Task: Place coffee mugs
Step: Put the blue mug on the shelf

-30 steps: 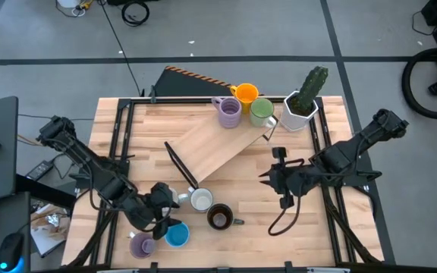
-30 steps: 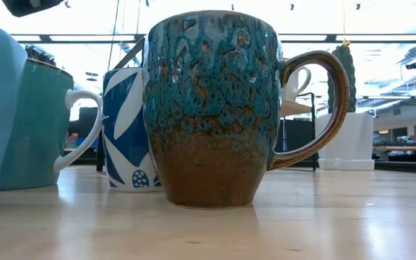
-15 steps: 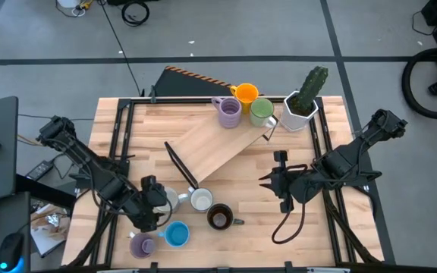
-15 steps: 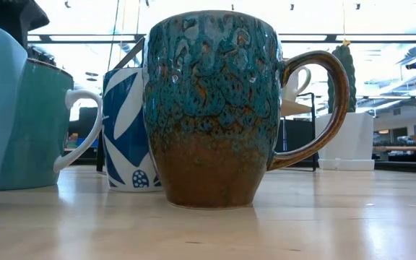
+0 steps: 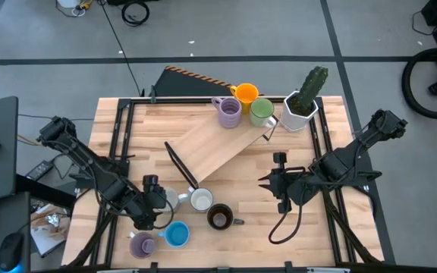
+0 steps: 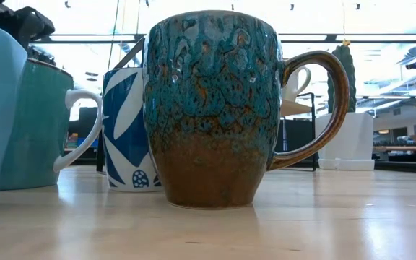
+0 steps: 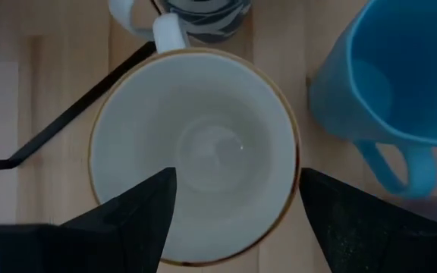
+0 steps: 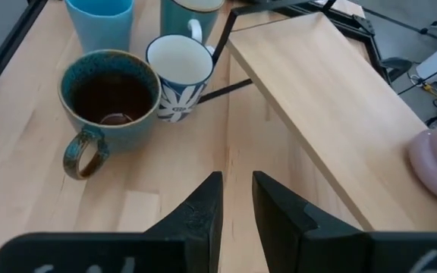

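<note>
The left end effector (image 7: 234,220) hangs directly over a white-lined mug (image 7: 193,152), its two fingers (image 7: 127,216) spread wide on either side of the rim, released and holding nothing. Just beside that mug, past one finger, stands a blue mug (image 7: 389,76) with its handle turned toward the end effector, and just beyond the far rim is a blue-and-white patterned mug (image 8: 177,76). A little farther off on the tabletop (image 5: 249,220) sits the dark brown mug (image 5: 219,218), and a purple mug (image 5: 142,245) stands at the near edge, behind the end effector. Well beyond, up by a sloping wooden board (image 5: 218,148), are another purple mug (image 5: 228,112), an orange one (image 5: 246,94) and a green one (image 5: 261,111), next to a cactus pot (image 5: 300,106). The mug below looks like glazed ceramic: stiff, fairly heavy, smooth enough to slip and likely to chip if knocked against its close neighbours. Pinching the wall across the rim, away from the handle, seems the surest hold. The right end effector (image 8: 236,208) waits well apart over bare tabletop, its fingers nearly together and gripping nothing.
</note>
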